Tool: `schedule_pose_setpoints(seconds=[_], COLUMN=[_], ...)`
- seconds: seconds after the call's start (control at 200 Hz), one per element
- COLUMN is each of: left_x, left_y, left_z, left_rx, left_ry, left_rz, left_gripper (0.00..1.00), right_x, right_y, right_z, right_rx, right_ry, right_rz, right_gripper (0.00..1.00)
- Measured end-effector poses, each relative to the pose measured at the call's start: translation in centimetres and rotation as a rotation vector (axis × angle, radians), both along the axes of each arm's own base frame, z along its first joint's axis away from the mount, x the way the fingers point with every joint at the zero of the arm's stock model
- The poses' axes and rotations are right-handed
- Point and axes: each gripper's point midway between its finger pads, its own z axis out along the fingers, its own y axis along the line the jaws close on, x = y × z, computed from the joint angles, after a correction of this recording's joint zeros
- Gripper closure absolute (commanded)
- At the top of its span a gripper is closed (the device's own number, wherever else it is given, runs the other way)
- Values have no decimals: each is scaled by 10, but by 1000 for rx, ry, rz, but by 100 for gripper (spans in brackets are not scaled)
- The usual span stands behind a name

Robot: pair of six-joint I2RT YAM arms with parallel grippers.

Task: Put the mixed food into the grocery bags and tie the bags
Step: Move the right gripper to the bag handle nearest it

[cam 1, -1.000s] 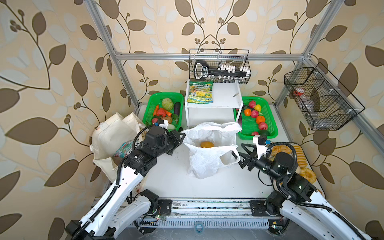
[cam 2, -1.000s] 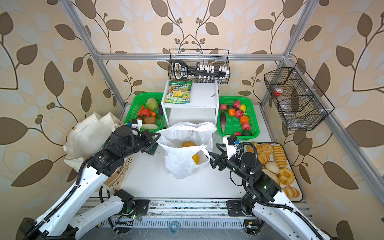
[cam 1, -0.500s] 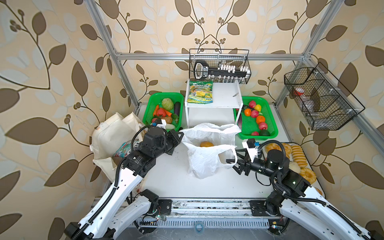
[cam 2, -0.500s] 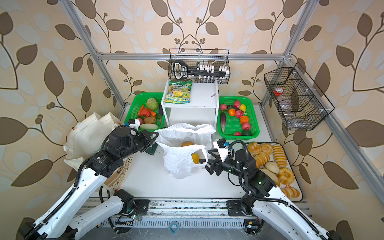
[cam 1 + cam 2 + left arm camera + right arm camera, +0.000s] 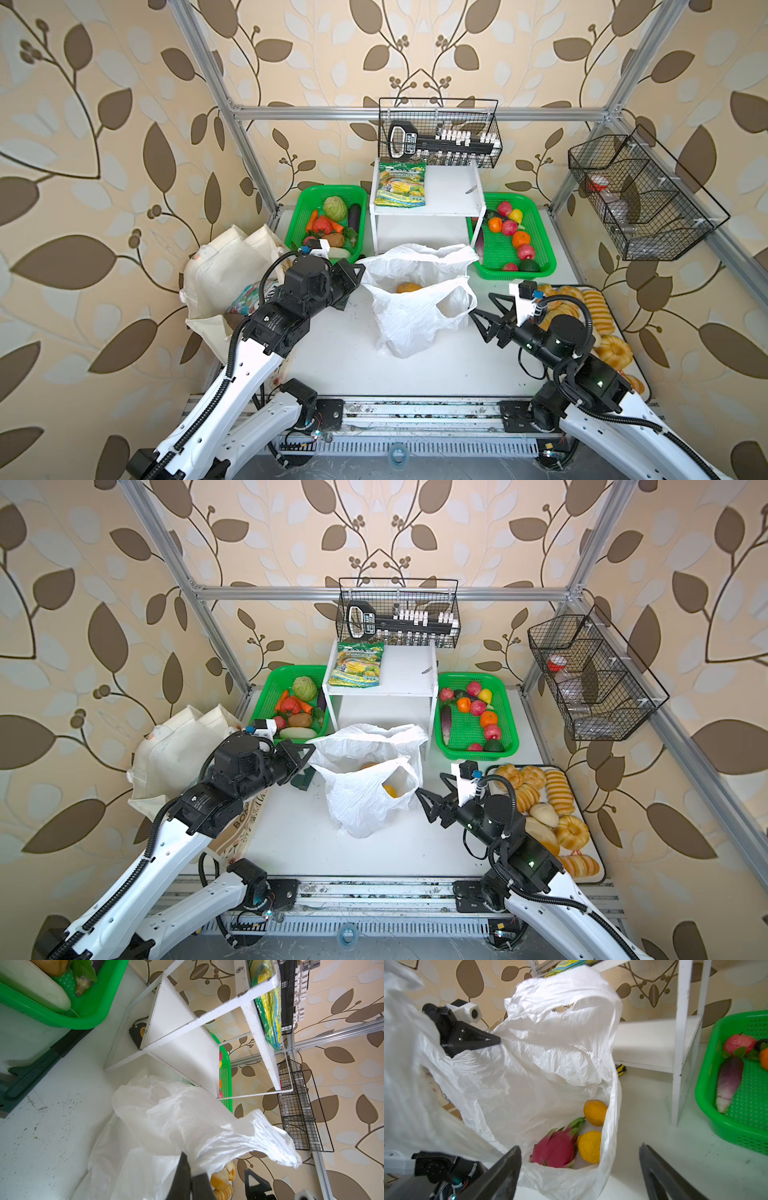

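Crinkly white plastic bag (image 5: 415, 320) standing open at centre, pink dragon fruit (image 5: 556, 1149) and two yellow-orange fruits (image 5: 595, 1112) lying together inside, cream canvas tote (image 5: 220, 270) slumped at far left, colourful packet (image 5: 248, 296) showing in its mouth.

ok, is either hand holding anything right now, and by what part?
The left hand is shut on the white plastic bag, pinching its upper edge on that arm's side. The right hand is open beside the bag, holding nothing.
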Motion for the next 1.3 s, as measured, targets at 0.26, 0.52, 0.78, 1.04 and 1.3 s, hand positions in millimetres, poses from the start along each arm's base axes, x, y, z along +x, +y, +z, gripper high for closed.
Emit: schedule_pose_setpoints(seconds=[0.26,0.52,0.78,1.04,1.3], left_x=[0,0,1,2,2], left_y=[0,0,-1,-5,-11], left_z=[0,0,-3,-7,-13], left_rx=[0,0,3,7,9], left_ry=[0,0,9,22,45], left_rz=[0,0,-5,-22,-55], left_gripper=[100,100,100,100,100], right_x=[17,18,32,78,93], right_y=[-37,-55,-16,1,33], right_z=[11,25,34,35,60], right_rx=[-26,-49,-300,-454,-505], right_ry=[-38,-107,-261,-313,-444], right_rz=[-226,-309,-108,52,231], right_gripper=[14,14,13,17,20])
